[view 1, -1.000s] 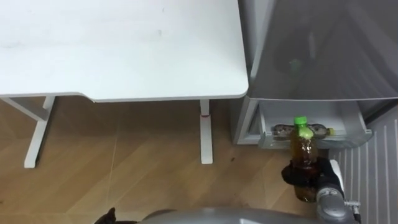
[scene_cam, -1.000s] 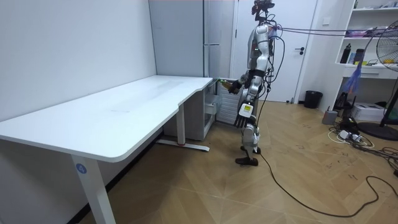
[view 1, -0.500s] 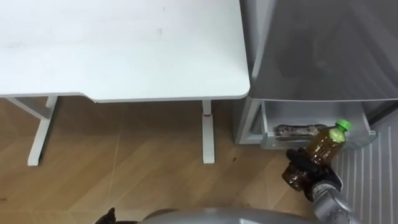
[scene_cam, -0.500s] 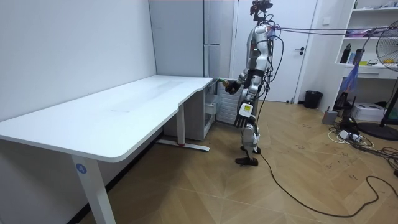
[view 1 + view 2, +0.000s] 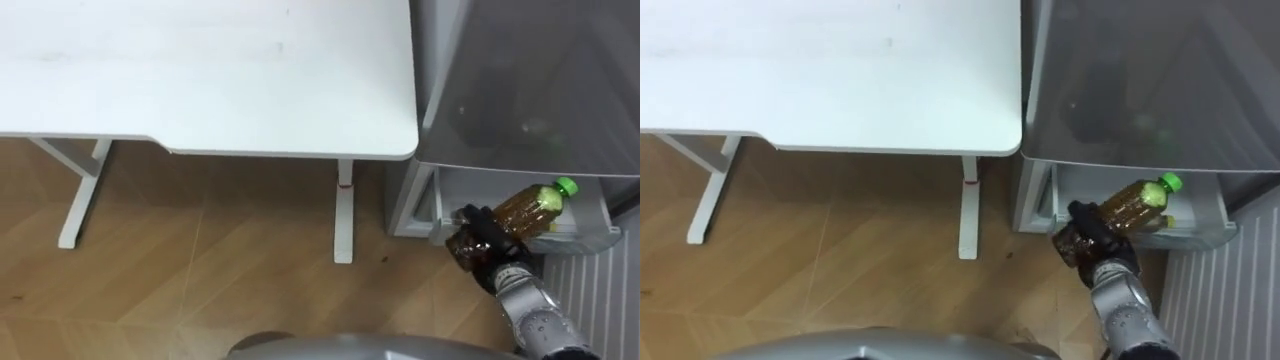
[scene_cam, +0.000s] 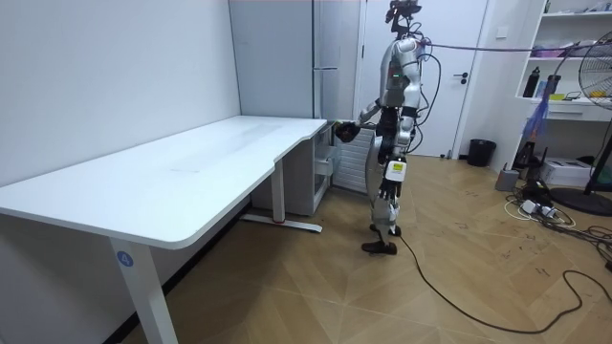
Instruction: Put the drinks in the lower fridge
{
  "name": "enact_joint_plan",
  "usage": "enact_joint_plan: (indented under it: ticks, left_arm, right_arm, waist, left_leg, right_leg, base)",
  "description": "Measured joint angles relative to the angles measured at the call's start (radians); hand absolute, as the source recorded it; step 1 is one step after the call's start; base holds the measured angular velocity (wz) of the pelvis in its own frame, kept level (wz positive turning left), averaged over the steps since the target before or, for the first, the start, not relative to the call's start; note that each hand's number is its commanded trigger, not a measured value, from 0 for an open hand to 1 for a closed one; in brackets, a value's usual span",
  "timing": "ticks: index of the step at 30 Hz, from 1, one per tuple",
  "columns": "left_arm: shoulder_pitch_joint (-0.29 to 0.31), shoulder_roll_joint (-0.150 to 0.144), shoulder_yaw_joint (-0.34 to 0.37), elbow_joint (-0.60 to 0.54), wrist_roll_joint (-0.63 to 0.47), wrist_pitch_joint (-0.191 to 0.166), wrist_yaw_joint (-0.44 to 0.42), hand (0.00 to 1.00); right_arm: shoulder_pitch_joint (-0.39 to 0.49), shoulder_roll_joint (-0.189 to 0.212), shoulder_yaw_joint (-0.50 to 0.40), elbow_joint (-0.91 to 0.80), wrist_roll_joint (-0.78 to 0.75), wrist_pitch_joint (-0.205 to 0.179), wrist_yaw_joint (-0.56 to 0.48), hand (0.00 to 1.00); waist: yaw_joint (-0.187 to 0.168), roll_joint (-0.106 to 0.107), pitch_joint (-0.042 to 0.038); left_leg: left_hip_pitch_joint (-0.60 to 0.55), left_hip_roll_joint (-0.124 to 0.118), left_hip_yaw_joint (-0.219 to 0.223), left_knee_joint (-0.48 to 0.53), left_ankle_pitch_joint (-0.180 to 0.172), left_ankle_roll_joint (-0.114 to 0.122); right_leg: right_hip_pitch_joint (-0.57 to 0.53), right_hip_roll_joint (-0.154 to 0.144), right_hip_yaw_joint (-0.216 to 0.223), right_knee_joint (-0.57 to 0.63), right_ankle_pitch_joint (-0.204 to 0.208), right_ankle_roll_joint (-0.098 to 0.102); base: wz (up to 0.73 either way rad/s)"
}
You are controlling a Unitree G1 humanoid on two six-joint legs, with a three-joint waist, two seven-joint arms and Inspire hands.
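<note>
Aslant, green-capped amber bottle (image 5: 525, 205), perhaps tea, in right robot hand (image 5: 478, 240).

A long white table (image 6: 191, 162) stands against a plain white wall (image 6: 115, 67). The floor (image 6: 316, 296) is light wood herringbone parquet. A white door (image 6: 473, 57) and white open shelving (image 6: 559, 103) occupy the room view's far right.

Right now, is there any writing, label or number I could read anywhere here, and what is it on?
Bottle in the right hand: any print too blurred to read.
Round blue sticker on the table leg: too small to read.
No readable text elsewhere.
</note>
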Motion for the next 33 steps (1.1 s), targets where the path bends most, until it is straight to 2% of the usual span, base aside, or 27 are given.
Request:
enact_joint_plan:
  ticks: [3,8,11,15,18,25,28,30,33]
  left_arm:
    - [0.004,0.0,0.001,0.001,0.011,0.013,-0.014,0.0]
    - [0.003,0.0,0.001,-0.001,0.018,0.047,-0.014,0.0]
    - [0.006,-0.002,0.004,-0.005,0.057,0.054,-0.03,0.0]
    - [0.021,-0.003,0.036,-0.027,0.085,0.058,-0.05,0.0]
    - [0.048,-0.003,0.055,-0.059,0.094,0.066,-0.063,0.0]
    - [0.06,-0.002,0.059,-0.067,0.115,0.069,-0.088,0.0]
    - [0.063,0.0,0.058,-0.067,0.114,0.071,-0.091,0.0]
    - [0.06,0.001,0.055,-0.077,0.109,0.072,-0.091,0.0]
    - [0.039,0.003,0.051,-0.082,0.11,0.079,-0.091,0.0]
  right_arm:
    - [-0.007,0.0,-0.026,0.0,0.083,0.0,0.0,1.0]
    - [-0.025,-0.001,-0.079,0.0,0.229,-0.002,-0.004,1.0]
    - [-0.034,0.0,-0.137,0.0,0.274,-0.006,-0.004,1.0]
    - [-0.051,0.0,-0.201,0.0,0.323,-0.037,-0.004,1.0]
    - [-0.056,0.0,-0.243,0.0,0.343,-0.059,-0.003,1.0]
    - [-0.056,-0.001,-0.261,0.0,0.359,-0.053,-0.002,1.0]
    - [-0.057,-0.001,-0.261,0.001,0.359,-0.052,-0.002,1.0]
    - [-0.086,-0.001,-0.269,0.028,0.364,-0.05,-0.002,1.0]
    - [-0.144,-0.011,-0.286,0.083,0.375,-0.042,-0.005,1.0]
  waist:
    - [0.015,0.009,-0.001]
    - [0.013,0.017,-0.0037]
    - [0.012,0.022,-0.0054]
    - [0.011,0.024,-0.0076]
    - [0.009,0.021,-0.0081]
    - [0.004,0.011,-0.0065]
    - [-0.004,-0.003,-0.0025]
    - [-0.026,-0.014,-0.0073]
    - [-0.037,-0.016,-0.0071]
  left_leg:
    - [0.0,0.0,-0.001,0.009,-0.001,0.001]
    - [-0.008,-0.001,-0.01,0.022,-0.001,0.002]
    - [-0.018,-0.002,-0.011,0.03,-0.001,0.002]
    - [-0.02,-0.003,-0.011,0.029,-0.001,0.002]
    - [-0.014,-0.004,-0.011,0.03,-0.001,0.002]
    - [0.0,-0.006,-0.011,0.029,-0.001,0.002]
    - [0.005,-0.013,-0.012,0.031,-0.001,0.002]
    - [-0.027,-0.012,-0.014,0.036,-0.001,0.002]
    - [-0.068,-0.014,-0.013,0.053,0.001,0.004]
  right_leg:
    - [0.006,0.0,-0.001,0.001,-0.001,-0.001]
    - [0.005,-0.001,-0.004,0.003,-0.006,-0.001]
    - [0.003,-0.001,-0.01,0.006,-0.007,-0.001]
    - [0.001,-0.001,-0.016,0.007,-0.007,-0.002]
    - [0.007,-0.003,-0.025,0.015,-0.01,-0.003]
    - [0.022,-0.014,-0.034,0.018,-0.023,-0.003]
    - [0.03,-0.017,-0.045,0.018,-0.036,-0.001]
    - [-0.001,-0.023,-0.056,0.036,-0.043,-0.001]
    - [-0.045,-0.02,-0.058,0.062,-0.045,-0.003]
  base:
    - [0.01]
    - [0.09]
    - [0.05]
    - [0.02]
    - [0.07]
    - [0.06]
    - [0.13]
    - [0.24]
    - [0.01]
